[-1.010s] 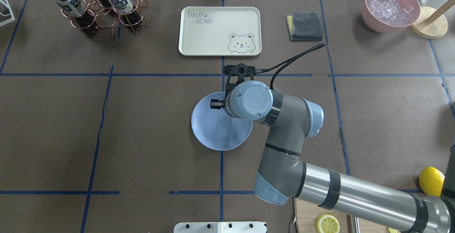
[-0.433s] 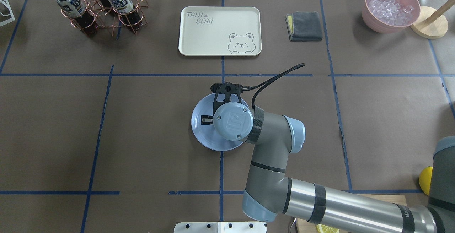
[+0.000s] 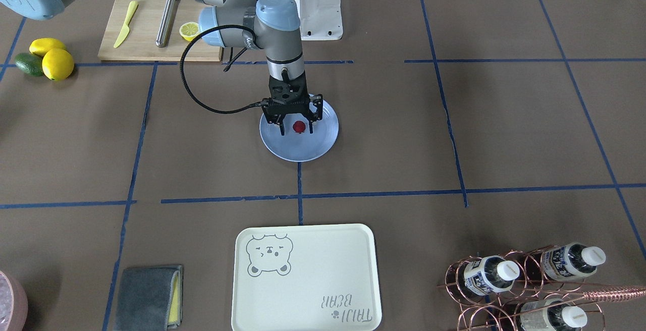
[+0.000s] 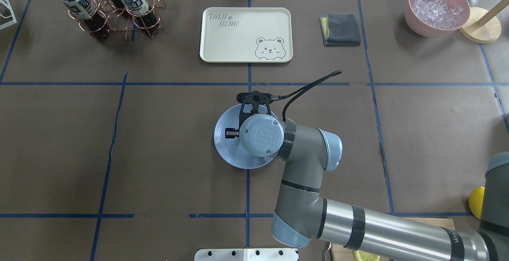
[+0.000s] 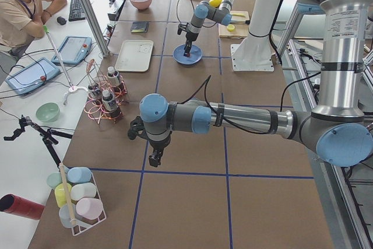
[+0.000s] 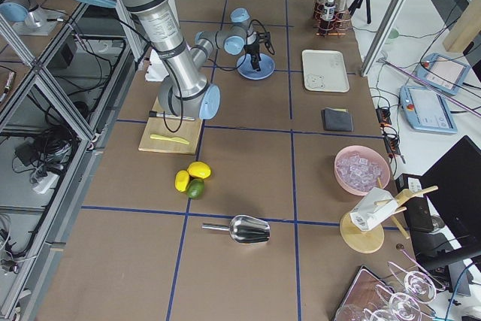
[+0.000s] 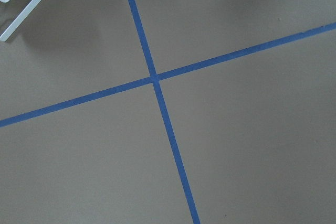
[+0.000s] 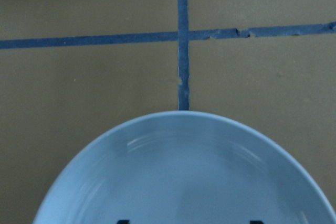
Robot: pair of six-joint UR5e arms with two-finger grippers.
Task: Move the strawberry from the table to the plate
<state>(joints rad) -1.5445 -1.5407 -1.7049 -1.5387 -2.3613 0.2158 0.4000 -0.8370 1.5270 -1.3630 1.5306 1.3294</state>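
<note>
Exterior front-facing: one strawberry (image 3: pixel 299 127) on one plate (image 3: pixel 303 150), right jaws spread; left jaws: cannot tell.

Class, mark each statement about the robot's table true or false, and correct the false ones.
1. The strawberry is between the fingers of the right gripper, over the plate. True.
2. The plate rests on the bear-print tray. False: it rests on the table, apart from the tray.
3. A lemon half lies on the cutting board. True.
4. The grey cloth lies on the tray. False: it lies on the table beside the tray.
5. The left gripper is at the plate. False: it hangs over the table, far from the plate.
</note>
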